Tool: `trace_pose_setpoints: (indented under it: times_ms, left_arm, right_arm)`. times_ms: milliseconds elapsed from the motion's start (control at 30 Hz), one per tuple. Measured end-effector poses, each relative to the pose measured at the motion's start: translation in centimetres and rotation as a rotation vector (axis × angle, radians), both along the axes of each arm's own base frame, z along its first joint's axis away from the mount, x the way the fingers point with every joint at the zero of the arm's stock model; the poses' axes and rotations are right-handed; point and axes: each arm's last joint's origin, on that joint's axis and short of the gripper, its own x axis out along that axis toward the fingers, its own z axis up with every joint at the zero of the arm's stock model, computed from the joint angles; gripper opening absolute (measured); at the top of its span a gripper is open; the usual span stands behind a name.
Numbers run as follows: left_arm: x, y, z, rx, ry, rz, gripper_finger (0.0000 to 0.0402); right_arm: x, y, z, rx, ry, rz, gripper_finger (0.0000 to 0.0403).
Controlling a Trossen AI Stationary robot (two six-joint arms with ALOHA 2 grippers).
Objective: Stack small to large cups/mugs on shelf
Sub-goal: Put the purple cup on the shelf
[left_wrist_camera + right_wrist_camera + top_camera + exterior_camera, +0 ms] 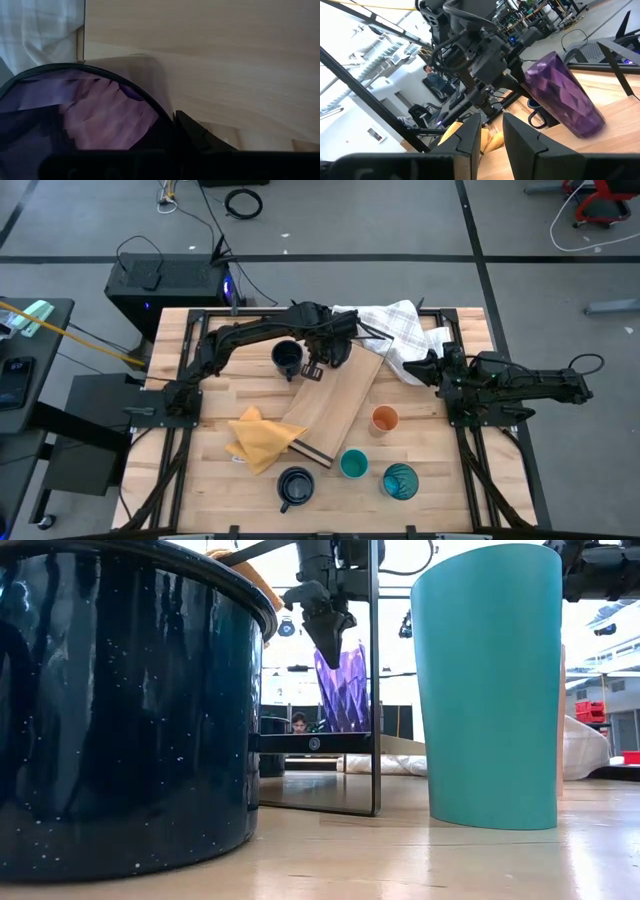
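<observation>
Stacking barely started: near mug [295, 487], teal cup [353, 465], patterned tumbler [400, 481] and orange cup [385, 419] sit loose on the tabletop [200, 470]. Left gripper [327, 360] has jaws closed on the purple tumbler [565, 97], setting it on the shelf's [335, 402] far end. Right gripper [428, 367] waits beyond, jaws slightly parted, empty.

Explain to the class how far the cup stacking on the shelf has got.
Barely begun: no cup is nested in another. The left gripper holds the purple tumbler over the shelf. Left out on the table: orange cup, teal cup, patterned tumbler, two navy mugs. The right gripper waits.
</observation>
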Motion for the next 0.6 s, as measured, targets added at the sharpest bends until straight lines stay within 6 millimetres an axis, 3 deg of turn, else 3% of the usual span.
trace_pose_setpoints:
  times_ms: [600]
  left_arm:
    - [0.22, -0.28, -0.46, -0.004, 0.015, 0.004, 0.0018]
  right_arm:
    - [0.0, 0.02, 0.0, -0.001, 0.0, 0.007, 0.0089]
